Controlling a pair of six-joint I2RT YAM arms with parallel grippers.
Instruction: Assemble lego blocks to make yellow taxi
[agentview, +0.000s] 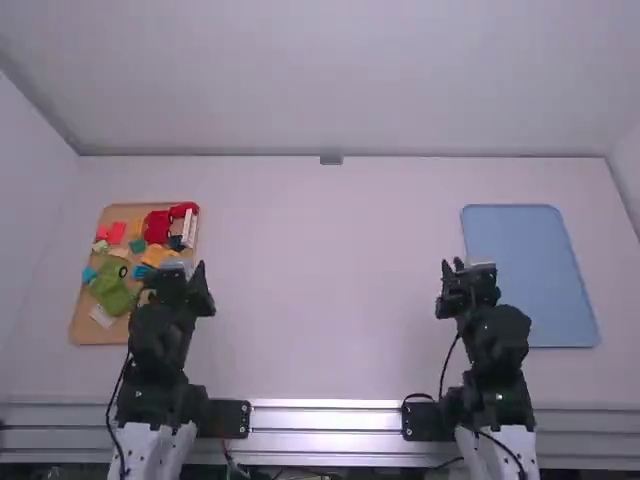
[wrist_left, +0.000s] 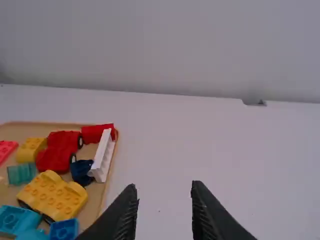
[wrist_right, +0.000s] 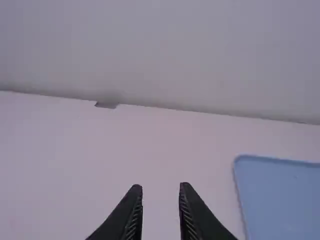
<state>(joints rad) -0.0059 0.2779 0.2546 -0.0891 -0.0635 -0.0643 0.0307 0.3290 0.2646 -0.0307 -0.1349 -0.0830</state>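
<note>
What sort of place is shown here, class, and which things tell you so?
Probably a robot workstation or lab: two black-jointed arms stand at a white table, with a wooden tray of toy blocks and a blue tray at opposite sides.

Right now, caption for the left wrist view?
Left gripper, open and empty, with tan tray holding red blocks and a yellow wheeled block.

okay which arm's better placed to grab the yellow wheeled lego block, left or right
Left, most likely. The left end effector is open and empty near the tan tray holding the yellow wheeled block; the right end effector is across the table by the blue tray.
</note>
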